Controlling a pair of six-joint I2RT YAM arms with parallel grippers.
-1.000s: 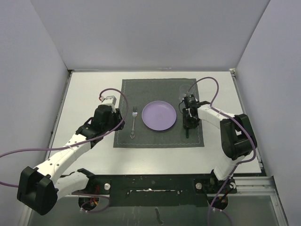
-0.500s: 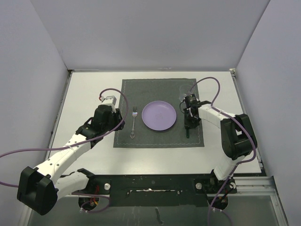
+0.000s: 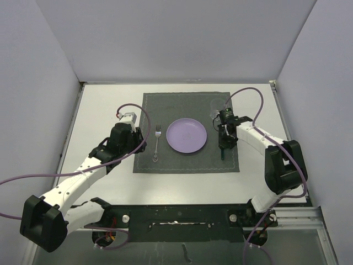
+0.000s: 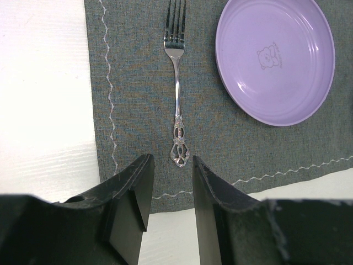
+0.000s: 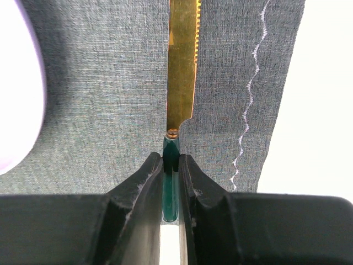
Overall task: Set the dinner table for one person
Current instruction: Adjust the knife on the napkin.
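Note:
A white dinner table (image 3: 105,110) carries a dark grey placemat (image 3: 182,107). A purple plate (image 3: 187,136) (image 4: 276,58) sits at the mat's middle, with a silver fork (image 3: 157,142) (image 4: 177,99) lying to its left. To the right of the plate, my right gripper (image 3: 223,142) (image 5: 171,160) is shut on the green handle of a gold-bladed knife (image 5: 182,66) (image 3: 222,154), which lies along the mat. My left gripper (image 3: 142,141) (image 4: 171,163) hovers open just behind the fork's handle end, with nothing between its fingers.
White walls enclose the table on three sides. The mat's stitched right edge (image 5: 251,94) runs close to the knife, with bare tabletop beyond. What looks like a clear glass (image 3: 216,105) stands at the mat's far right.
The right gripper's jaws have closed on the knife's handle and that arm's elbow has swung a little to the right. The left arm, fork and plate have not moved.

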